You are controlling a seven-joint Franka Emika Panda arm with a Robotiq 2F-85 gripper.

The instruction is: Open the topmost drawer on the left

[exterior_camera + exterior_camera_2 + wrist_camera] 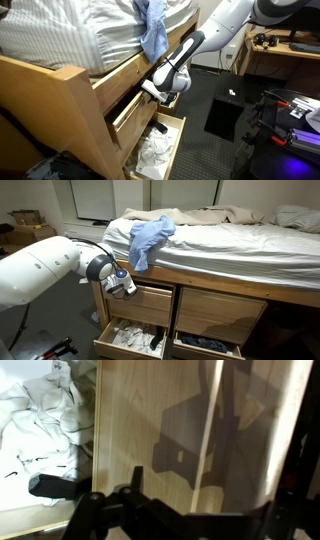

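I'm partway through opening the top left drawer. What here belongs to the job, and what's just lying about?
Job:
- top left drawer
- gripper, at that drawer's upper edge

Lying about:
- blue shirt, hanging off the bed
- lower left drawer, open
- white cloths inside it

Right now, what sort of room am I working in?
Probably a bedroom or dorm room: a light-oak wooden bed frame, rumpled white striped bedding, and a blue cloth garment draped over the bed's edge.
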